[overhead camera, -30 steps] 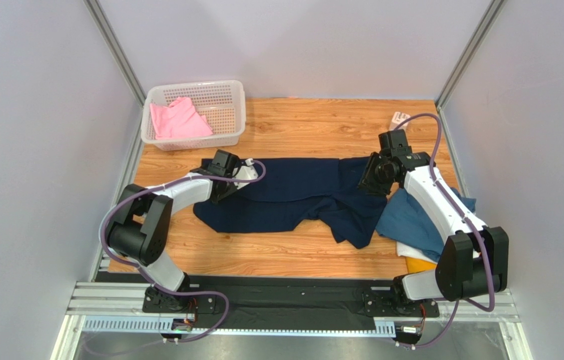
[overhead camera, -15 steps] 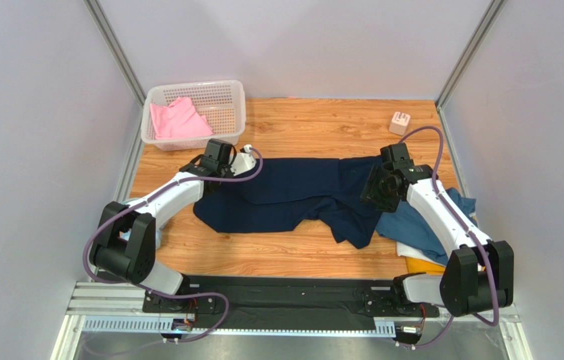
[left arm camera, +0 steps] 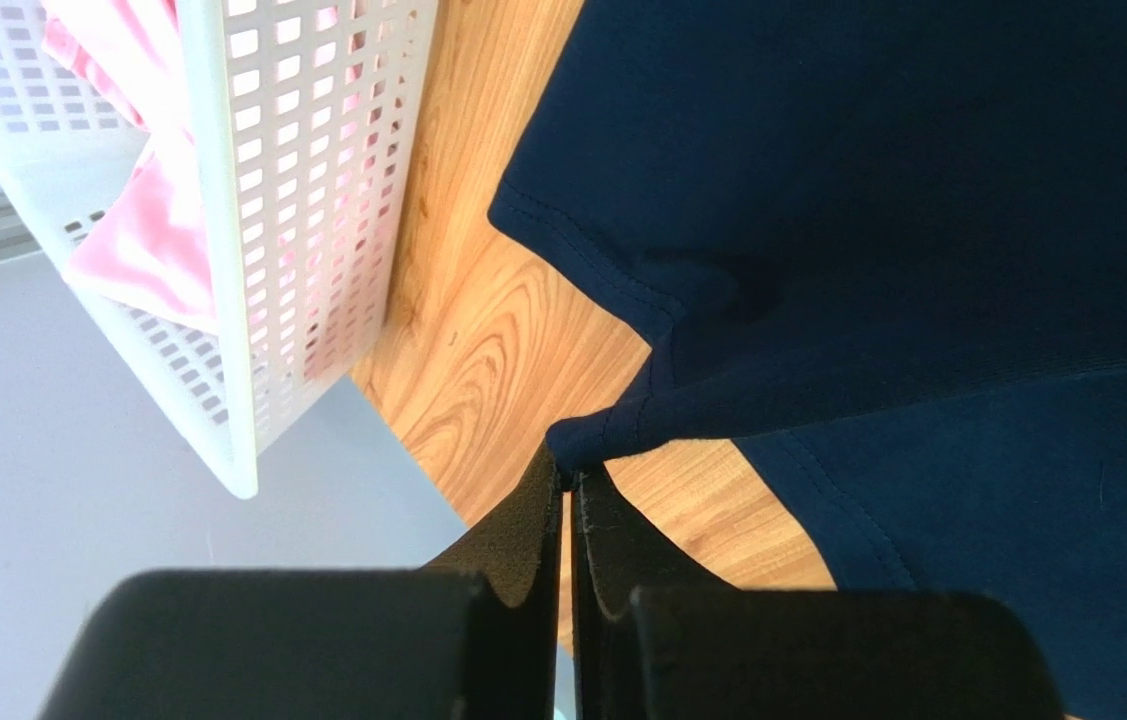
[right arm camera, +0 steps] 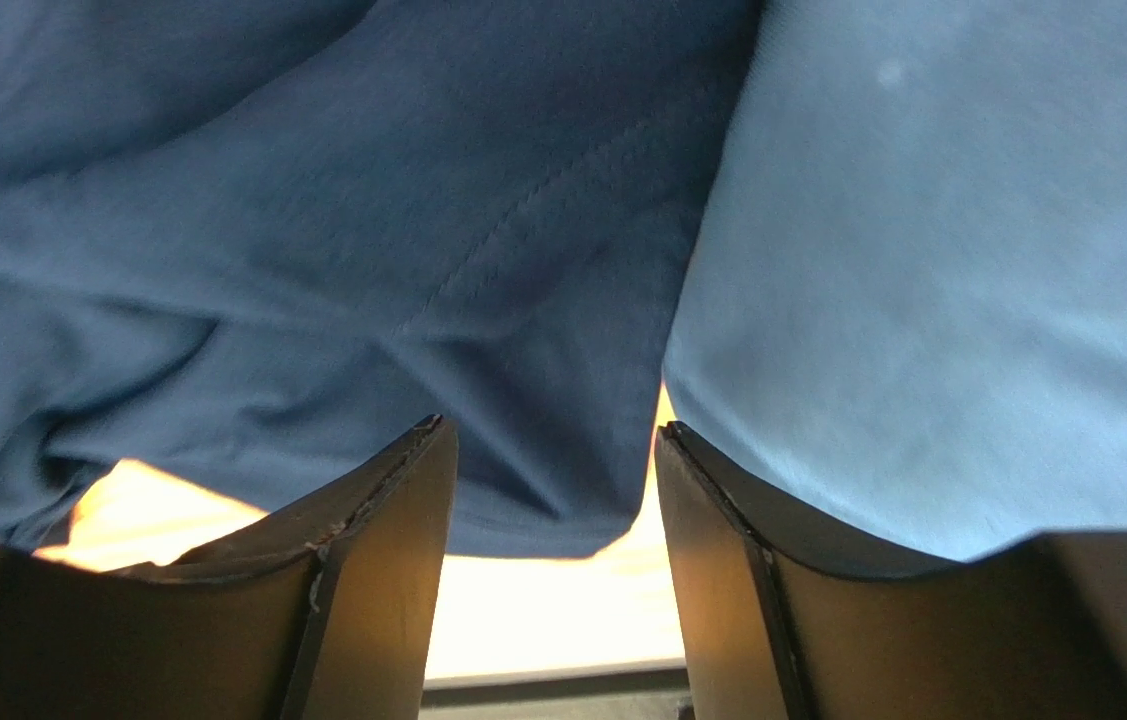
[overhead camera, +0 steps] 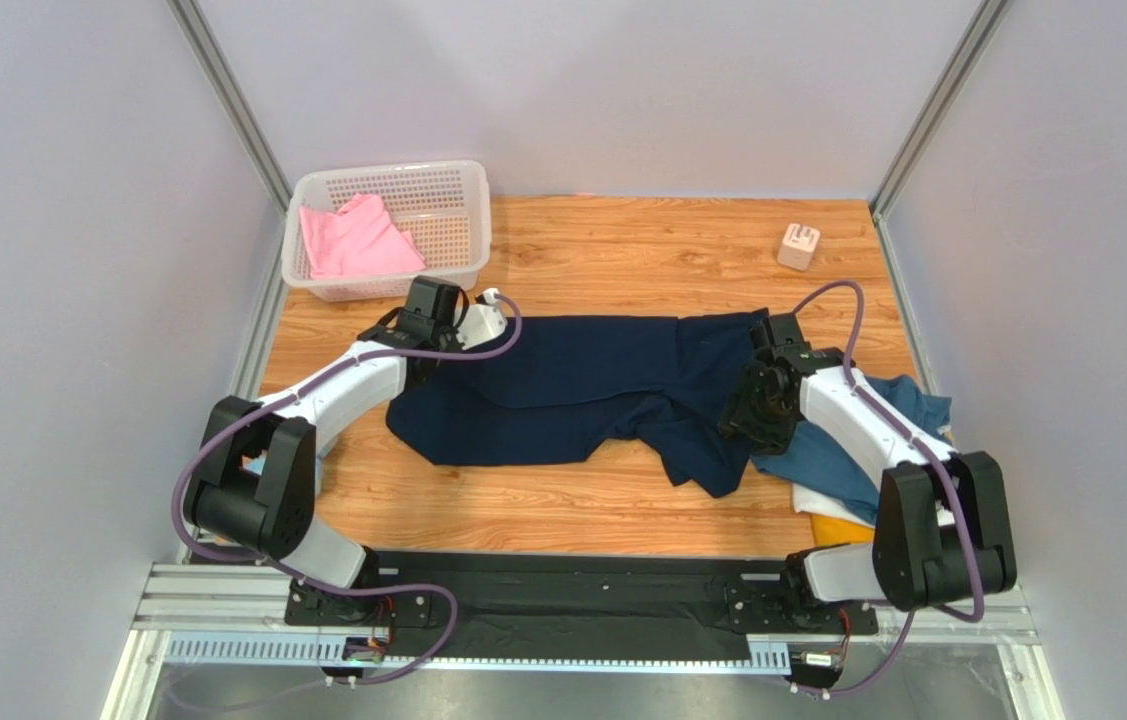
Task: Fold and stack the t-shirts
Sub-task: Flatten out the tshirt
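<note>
**Step in hand (judged):** spreading the navy t-shirt (overhead camera: 584, 393) flat before its first fold. It lies rumpled across mid-table, long axis left to right, with its right end bunched toward the near side.

**Left gripper** (left arm camera: 571, 483): jaws clenched on a small tip of navy hem partway along the shirt's left edge. The bite looks thin, with only the very edge between the jaws.

**Right gripper** (right arm camera: 551, 435): jaws released, nothing between them. It hovers low over the navy cloth's right end, where that meets the teal t-shirt (overhead camera: 843, 447).

**To do well:**
- The right should take navy cloth only. The teal edge sits just beside one jaw, so bias the pinch onto the navy seam.
- Then draw the two held spots apart gently. A hard tug could slip the left's thin bite.

**Edges and room:**
- The basket (overhead camera: 317, 195) holding the pink t-shirt (overhead camera: 351, 240) stands near the left gripper, on its far-left side. Keep any lift clear of the rim.
- Bare table (overhead camera: 629, 248) on the far side gives room to stretch.
- The small block (overhead camera: 799, 246) at far right is well apart.
- Near right, the teal lies over the white t-shirt (overhead camera: 822, 500) and the mustard t-shirt (overhead camera: 843, 530). This pile touches the navy cloth, so there is a risk of dragging it along.
</note>
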You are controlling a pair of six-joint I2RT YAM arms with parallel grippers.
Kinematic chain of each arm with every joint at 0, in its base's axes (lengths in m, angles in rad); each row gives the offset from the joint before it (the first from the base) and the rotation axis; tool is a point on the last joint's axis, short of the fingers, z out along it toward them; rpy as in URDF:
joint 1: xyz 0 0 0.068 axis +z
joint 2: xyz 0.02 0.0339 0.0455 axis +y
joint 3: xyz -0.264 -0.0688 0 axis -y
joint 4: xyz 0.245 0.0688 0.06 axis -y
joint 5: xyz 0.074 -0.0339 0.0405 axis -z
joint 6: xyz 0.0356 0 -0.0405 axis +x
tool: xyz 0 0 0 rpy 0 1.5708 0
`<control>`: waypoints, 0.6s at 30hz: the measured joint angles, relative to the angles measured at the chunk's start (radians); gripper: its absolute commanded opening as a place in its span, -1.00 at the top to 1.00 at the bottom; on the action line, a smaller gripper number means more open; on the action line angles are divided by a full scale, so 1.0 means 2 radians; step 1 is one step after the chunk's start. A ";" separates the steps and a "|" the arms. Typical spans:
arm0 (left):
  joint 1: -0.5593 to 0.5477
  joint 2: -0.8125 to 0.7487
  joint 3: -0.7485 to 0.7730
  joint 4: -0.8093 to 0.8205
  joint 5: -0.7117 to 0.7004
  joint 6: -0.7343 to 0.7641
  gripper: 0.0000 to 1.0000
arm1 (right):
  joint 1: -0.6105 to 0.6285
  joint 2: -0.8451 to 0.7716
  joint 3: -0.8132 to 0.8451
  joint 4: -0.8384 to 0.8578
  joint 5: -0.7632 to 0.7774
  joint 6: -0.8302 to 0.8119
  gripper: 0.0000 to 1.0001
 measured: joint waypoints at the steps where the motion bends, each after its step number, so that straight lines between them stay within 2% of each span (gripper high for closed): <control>1: 0.000 0.000 0.000 0.001 0.000 0.000 1.00 | 0.000 0.009 -0.002 0.006 0.000 0.000 -0.10; 4: 0.000 0.000 0.000 0.005 0.000 0.002 1.00 | 0.000 0.037 -0.002 0.023 -0.003 0.002 -0.05; 9: 0.001 0.000 0.000 0.008 0.000 0.004 1.00 | 0.000 0.062 -0.002 0.047 -0.014 0.006 0.20; 18: 0.002 0.000 -0.002 0.010 0.000 0.004 1.00 | 0.000 0.066 0.015 0.055 -0.015 0.007 0.20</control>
